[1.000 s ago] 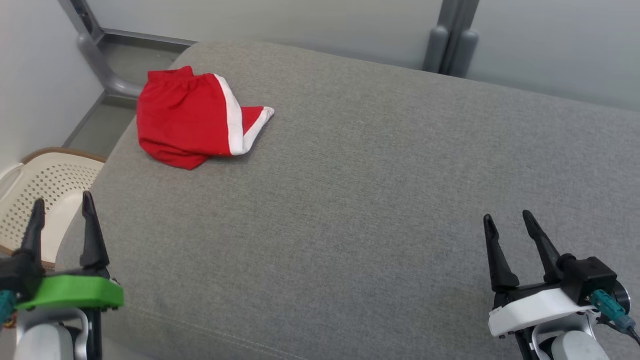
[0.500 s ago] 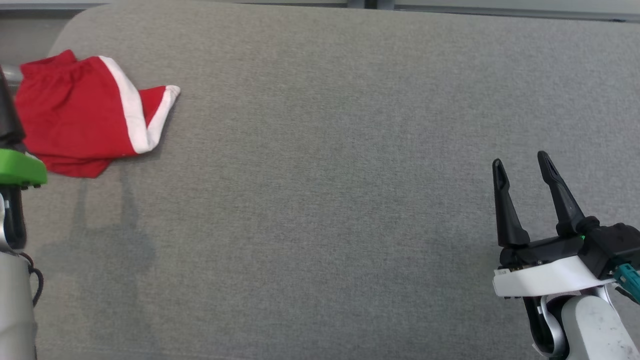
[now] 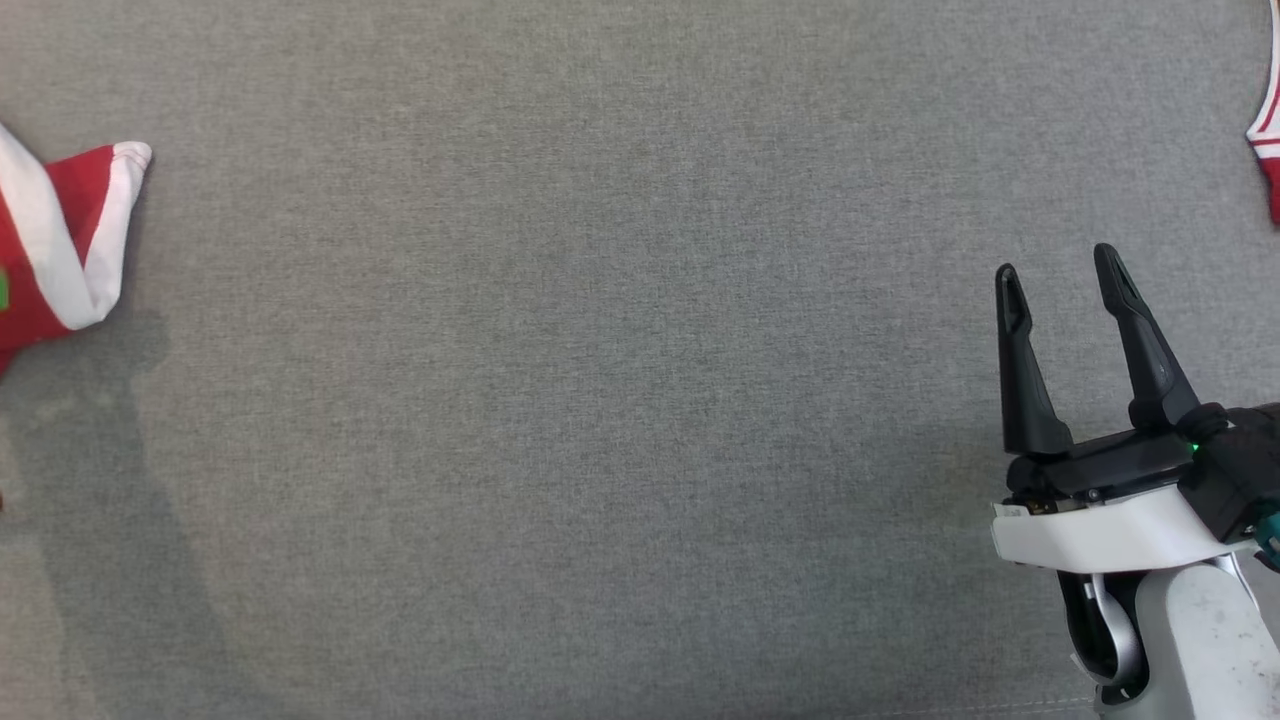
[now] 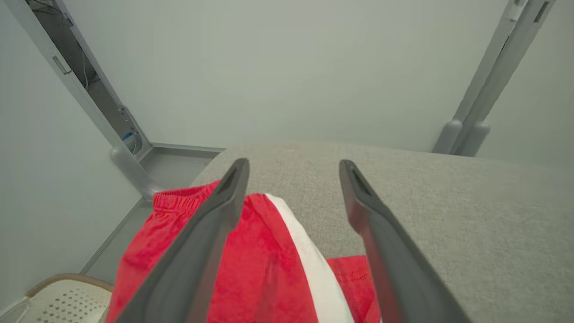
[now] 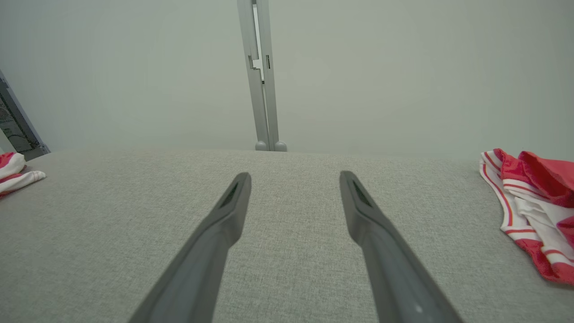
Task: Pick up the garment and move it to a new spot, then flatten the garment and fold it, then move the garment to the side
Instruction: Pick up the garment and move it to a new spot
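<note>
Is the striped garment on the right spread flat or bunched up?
Bunched up: the striped garment lies in rumpled, overlapping folds on the cushion.

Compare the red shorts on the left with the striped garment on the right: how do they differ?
The red shorts carry one broad white band; the striped garment has thin red-and-white stripes. The red shorts lie fairly flat, the striped garment bunched. Both are red and white, on the grey cushion.

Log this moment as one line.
left gripper: open, empty, over red shorts | right gripper: open, empty, over grey cushion | striped garment: crumpled, untouched
</note>
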You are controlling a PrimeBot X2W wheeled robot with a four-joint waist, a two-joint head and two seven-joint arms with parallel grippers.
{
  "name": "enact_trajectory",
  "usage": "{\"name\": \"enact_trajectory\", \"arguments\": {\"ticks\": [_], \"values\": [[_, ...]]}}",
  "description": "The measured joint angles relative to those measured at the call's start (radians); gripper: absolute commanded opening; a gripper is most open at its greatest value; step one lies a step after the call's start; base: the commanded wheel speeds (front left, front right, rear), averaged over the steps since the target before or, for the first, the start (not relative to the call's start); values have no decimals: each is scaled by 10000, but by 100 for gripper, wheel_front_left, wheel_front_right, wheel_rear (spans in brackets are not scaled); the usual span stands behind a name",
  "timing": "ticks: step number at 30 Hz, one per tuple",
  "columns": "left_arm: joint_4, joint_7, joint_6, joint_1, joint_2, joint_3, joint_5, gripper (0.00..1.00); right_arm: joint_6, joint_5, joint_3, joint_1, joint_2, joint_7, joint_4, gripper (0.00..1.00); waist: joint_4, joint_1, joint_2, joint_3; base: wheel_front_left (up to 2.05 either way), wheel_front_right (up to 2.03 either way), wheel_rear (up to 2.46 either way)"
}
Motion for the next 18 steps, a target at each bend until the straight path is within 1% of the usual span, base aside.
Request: {"name": "enact_trajectory", "arguments": {"ticks": [6, 9, 12, 15, 16, 17, 18], "values": [[1467, 1417, -2, -162, 259, -424, -485, 100, 0, -35, -25, -61, 42, 0, -48, 100, -363, -1, 0, 390, 0, 0, 0], [2098, 2418, -2, -252, 278, -608, -888, 100, 0, -50, -21, -81, 65, 0, -46, 100, -486, -1, 0, 476, 0, 0, 0], [2328, 2736, -2, -430, 433, -692, -1085, 100, 0, -54, -8, -122, 79, 0, -36, 100, -539, -1, 0, 482, 0, 0, 0], [2617, 3260, -2, -525, 441, -794, -1323, 100, 0, -69, 17, -151, 98, 0, -17, 100, -551, -1, 0, 443, 0, 0, 0], [2665, 3436, -2, -568, 449, -892, -1373, 71, 0, -69, 31, -155, 102, 0, 0, 100, -555, -1, 0, 428, 0, 0, 0], [2698, 3578, -2, -600, 458, -951, -1407, 27, 0, -69, 52, -171, 107, -2, 15, 100, -561, -2, 0, 415, 0, 0, 0], [2704, 3657, -2, -618, 477, -1007, -1478, 11, 0, -69, 67, -184, 111, -2, 21, 100, -568, -2, 0, 406, 0, 0, 0]]}}
